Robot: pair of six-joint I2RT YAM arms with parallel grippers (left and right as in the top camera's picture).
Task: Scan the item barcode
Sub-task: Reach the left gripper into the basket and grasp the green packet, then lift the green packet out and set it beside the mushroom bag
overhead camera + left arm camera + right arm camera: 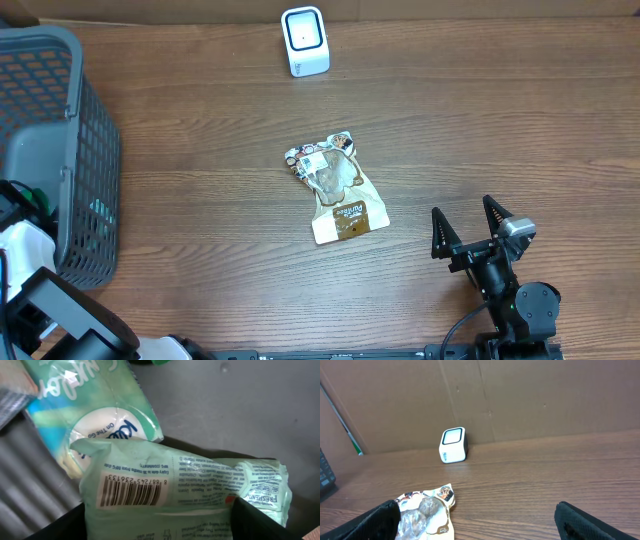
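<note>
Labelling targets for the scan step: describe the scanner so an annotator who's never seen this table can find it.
Start at the wooden table and go to its far edge, by the cardboard wall. The scanner stands there alone: a small white box with a dark-framed window, unlike the crumpled snack pouch lying mid-table.

The right hand (pixel 462 208) is matte black — two pointed fingers (pixel 440 236), a grey block (pixel 514 227), a black cable (pixel 462 325).

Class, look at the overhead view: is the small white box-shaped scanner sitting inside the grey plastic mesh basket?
No, the white scanner stands on the bare wooden table, well apart from the grey basket.
</note>
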